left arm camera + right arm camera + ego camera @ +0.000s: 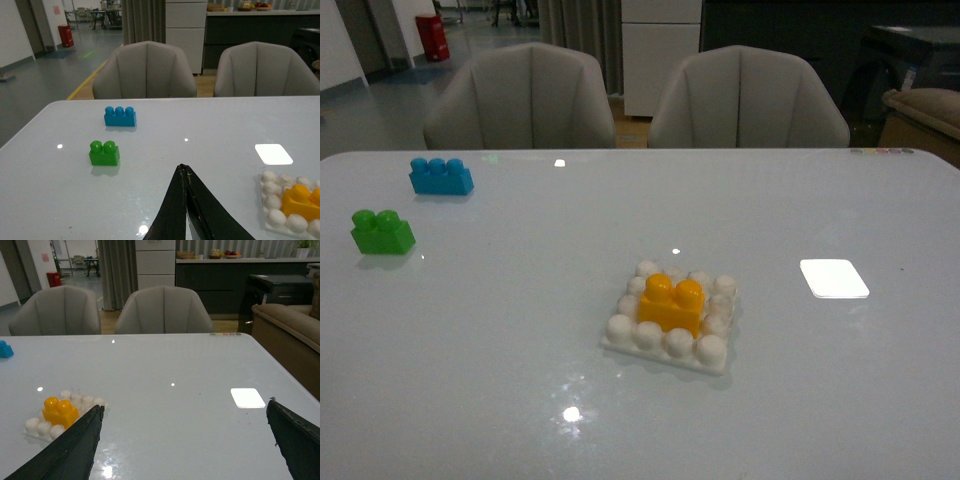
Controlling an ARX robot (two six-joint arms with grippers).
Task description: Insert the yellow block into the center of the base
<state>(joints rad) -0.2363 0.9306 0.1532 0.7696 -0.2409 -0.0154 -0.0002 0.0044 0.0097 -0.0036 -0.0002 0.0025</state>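
The yellow block [671, 303] sits on the middle studs of the white studded base [708, 349] near the table's centre. It also shows in the left wrist view [300, 200] on the base [275, 218] and in the right wrist view [59, 410] on the base [37, 426]. My left gripper [183, 168] is shut and empty, above the table left of the base. My right gripper [184, 407] is open and empty, right of the base. Neither arm shows in the front view.
A green two-stud brick [382, 231] and a blue three-stud brick [441, 176] stand at the table's far left. A flat bright white rectangle [834, 278] lies right of the base. Two grey chairs [520, 98] stand behind the table.
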